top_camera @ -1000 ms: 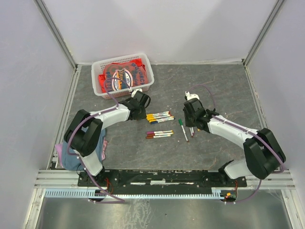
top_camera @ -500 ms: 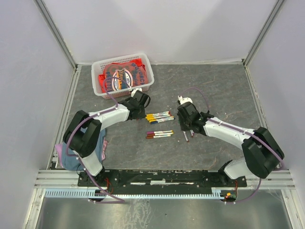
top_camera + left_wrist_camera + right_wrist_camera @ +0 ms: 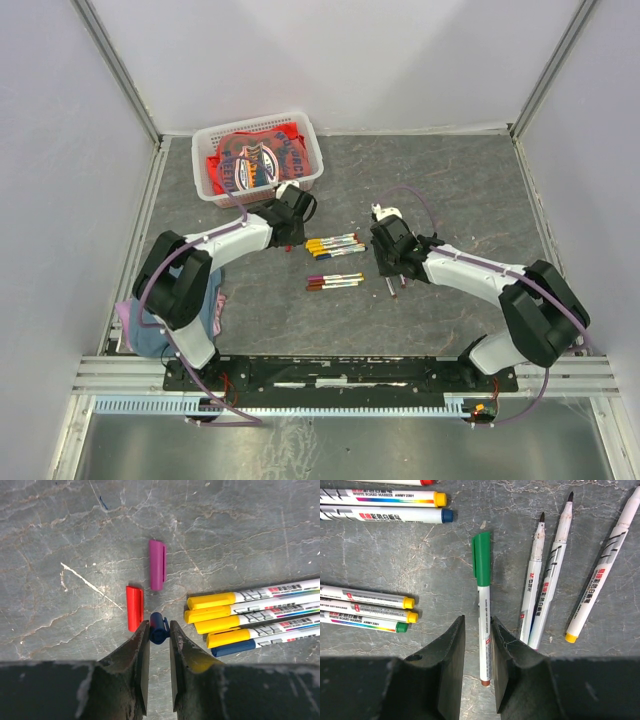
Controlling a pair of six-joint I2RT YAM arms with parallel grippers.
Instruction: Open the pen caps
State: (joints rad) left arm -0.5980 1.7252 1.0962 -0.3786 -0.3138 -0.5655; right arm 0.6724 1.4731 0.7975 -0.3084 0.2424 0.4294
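In the left wrist view my left gripper (image 3: 159, 624) is shut on a dark blue pen cap (image 3: 159, 630) at its fingertips, low over the table. A loose red cap (image 3: 134, 608) and a loose purple cap (image 3: 157, 571) lie just beyond it. My right gripper (image 3: 477, 621) is open, its jaws astride the white barrel of a pen with a green cap (image 3: 481, 560). That pen's barrel lies against the right finger. Three uncapped pens (image 3: 555, 570) lie to its right. In the top view the left gripper (image 3: 293, 228) and right gripper (image 3: 386, 262) flank the pen rows.
Capped pens with yellow caps (image 3: 212, 614) lie right of the left gripper, with more capped pens (image 3: 380, 507) at the upper left of the right wrist view. A white basket (image 3: 310, 150) holding a red logo cloth stands at the back left. Cloths (image 3: 218, 300) lie by the left arm's base.
My right arm has moved left and come down over the green-capped pen. The left arm has hardly moved.
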